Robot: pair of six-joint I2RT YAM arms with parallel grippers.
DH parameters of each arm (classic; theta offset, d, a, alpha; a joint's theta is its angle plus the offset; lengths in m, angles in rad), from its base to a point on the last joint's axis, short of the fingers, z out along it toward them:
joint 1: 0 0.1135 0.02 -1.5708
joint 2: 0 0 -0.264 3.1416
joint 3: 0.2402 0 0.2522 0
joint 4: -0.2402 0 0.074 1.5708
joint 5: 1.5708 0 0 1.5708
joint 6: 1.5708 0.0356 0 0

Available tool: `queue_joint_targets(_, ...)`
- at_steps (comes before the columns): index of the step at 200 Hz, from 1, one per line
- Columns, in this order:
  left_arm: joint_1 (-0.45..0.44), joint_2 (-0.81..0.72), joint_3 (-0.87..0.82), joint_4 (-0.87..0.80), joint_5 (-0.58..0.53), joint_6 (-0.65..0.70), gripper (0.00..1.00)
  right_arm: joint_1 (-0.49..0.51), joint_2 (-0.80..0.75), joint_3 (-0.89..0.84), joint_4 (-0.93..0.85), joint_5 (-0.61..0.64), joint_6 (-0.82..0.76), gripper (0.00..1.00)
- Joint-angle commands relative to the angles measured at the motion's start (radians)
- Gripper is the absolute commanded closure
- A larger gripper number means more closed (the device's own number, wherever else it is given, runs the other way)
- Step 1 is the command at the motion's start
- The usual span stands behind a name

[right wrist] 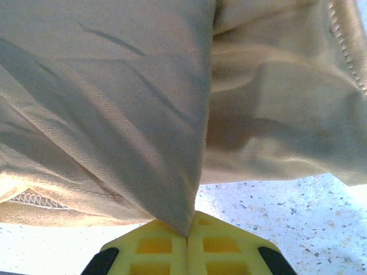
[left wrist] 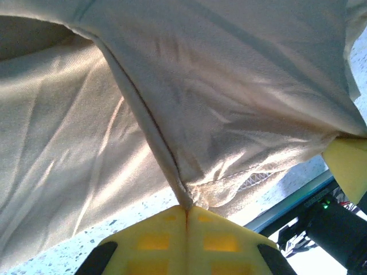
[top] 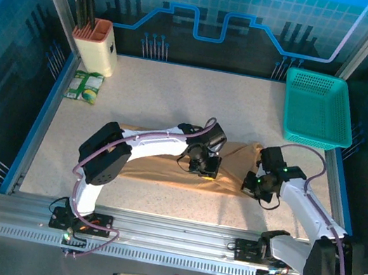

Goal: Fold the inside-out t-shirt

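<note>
Right now, the inside-out t-shirt [top: 158, 161] is lying as a long tan band across the middle of the tabletop [top: 177, 94], running from 9 o'clock to 3 o'clock. Your left gripper [top: 202, 163] is sitting on the band's near edge, a little toward 3 o'clock from its middle. In the left wrist view its yellow jaws are pressing fully together on a seam ridge, and the fabric is rising from them like a tent. Your right gripper [top: 257, 185] is sitting at the band's 3 o'clock end, near the left one. Its jaws are likewise clamping flat together on a pinched fold of the shirt. A teal basket [top: 317, 108] is standing at 1 o'clock and a knife holder [top: 97, 44] at 11 o'clock, with a green packet [top: 84, 86] just beside the holder on its 6 o'clock side.
</note>
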Motion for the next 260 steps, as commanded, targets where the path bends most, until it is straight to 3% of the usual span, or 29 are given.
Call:
queue_joint_targets(1, 0.004, 0.034, -0.009, -0.026, 0.051, 0.035, 1.00, -0.013, 0.013, -0.018, -0.003, -0.026, 0.021, 0.92)
queue_joint_targets(24, 0.003, 0.041, -0.008, -0.027, 0.064, 0.044, 0.96, -0.012, -0.009, -0.001, -0.020, 0.001, 0.032, 0.73)
queue_joint_targets(38, 0.004, 0.039, -0.007, -0.037, 0.059, 0.053, 0.91, -0.015, -0.027, 0.018, -0.033, 0.023, 0.034, 0.66)
queue_joint_targets(78, 0.018, -0.009, -0.020, -0.058, 0.006, 0.064, 0.76, -0.048, -0.005, 0.074, -0.032, 0.042, 0.008, 0.64)
queue_joint_targets(124, 0.099, -0.132, -0.105, -0.046, -0.032, 0.071, 0.74, -0.086, 0.108, 0.128, 0.019, 0.020, -0.049, 0.64)
queue_joint_targets(157, 0.225, -0.211, -0.209, -0.048, -0.056, 0.114, 0.75, -0.113, 0.226, 0.220, 0.063, 0.025, -0.101, 0.63)
queue_joint_targets(196, 0.455, -0.295, -0.326, -0.057, -0.097, 0.203, 0.80, -0.157, 0.408, 0.381, 0.086, 0.081, -0.172, 0.65)
queue_joint_targets(227, 0.622, -0.280, -0.350, -0.082, -0.145, 0.297, 0.82, -0.169, 0.546, 0.475, 0.084, 0.146, -0.212, 0.70)
queue_joint_targets(260, 0.728, -0.235, -0.356, -0.066, -0.199, 0.348, 0.84, -0.174, 0.647, 0.536, 0.100, 0.161, -0.232, 0.73)
